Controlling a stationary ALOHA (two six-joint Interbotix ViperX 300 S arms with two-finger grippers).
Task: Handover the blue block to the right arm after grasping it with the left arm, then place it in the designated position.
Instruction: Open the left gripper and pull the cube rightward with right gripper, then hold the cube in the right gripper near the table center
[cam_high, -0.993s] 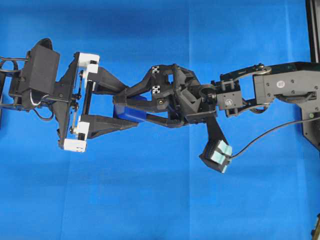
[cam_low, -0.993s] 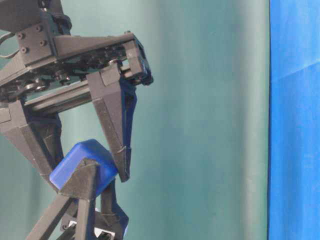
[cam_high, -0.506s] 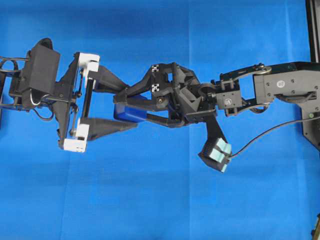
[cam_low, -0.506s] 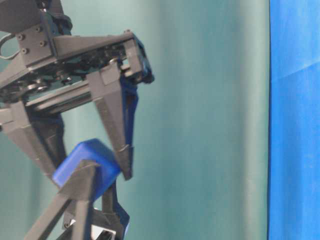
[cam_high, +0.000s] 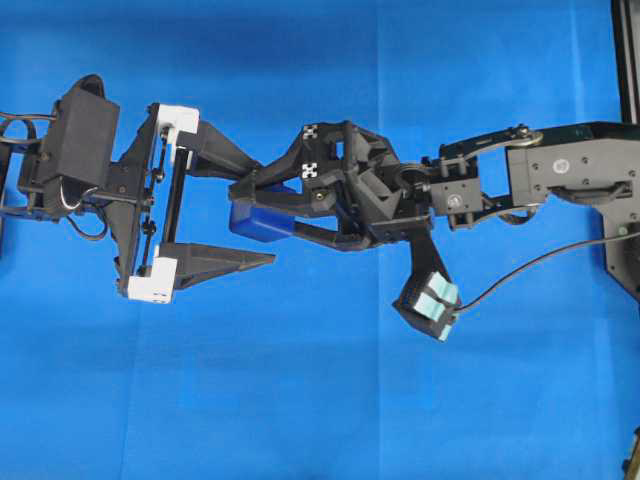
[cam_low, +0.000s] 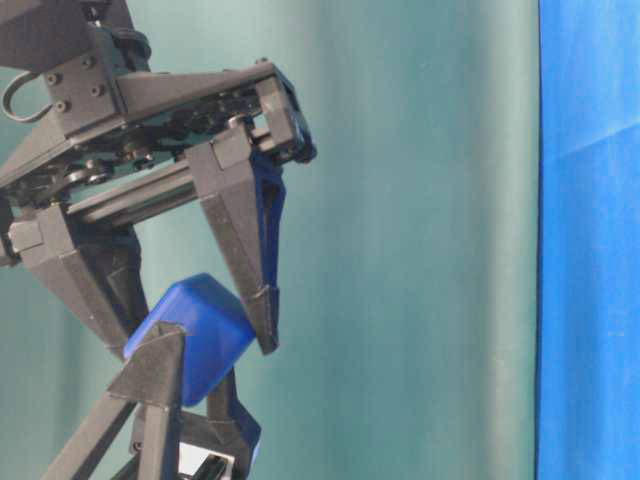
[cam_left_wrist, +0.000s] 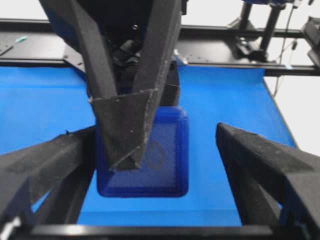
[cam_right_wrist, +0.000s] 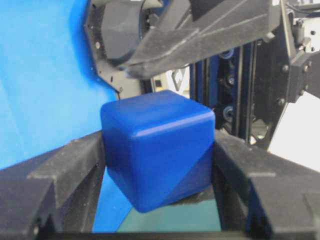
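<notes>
I have both arms meeting mid-air over the blue cloth (cam_high: 320, 400) that covers the surface. The blue block (cam_high: 258, 221) sits between them, off the cloth, pinched in the right gripper (cam_high: 262, 212). From the right wrist camera I see the blue block (cam_right_wrist: 157, 145) squeezed on both sides by that gripper's black fingers (cam_right_wrist: 65, 172), so the right fingers are closed on it.

The left gripper (cam_high: 262, 215), the one with the white brackets (cam_high: 172, 122) on its rail, has its fingers spread wide. In the overhead view its lower finger (cam_high: 225, 264) stands clear of the block with blue cloth showing between them; its upper finger lies close against the right gripper's upper finger, and I cannot tell from there whether it touches the block. From the left wrist camera the block (cam_left_wrist: 165, 152) is plainly apart from the finger at the right (cam_left_wrist: 265, 165), with cloth visible in the gap.

For markings: the block face toward the left wrist camera carries a faint embossed round mark, and I cannot read it as any letter or brand. The right gripper bears two small black-and-white checkered tags (cam_high: 311, 150) on top; they have no readable writing. A small black module with pale teal faces (cam_high: 430, 303) hangs below the right wrist, a cable running from it.

In the table-level view the block (cam_low: 195, 335) is tilted, held between dark fingers before a teal backdrop (cam_low: 420, 240).
</notes>
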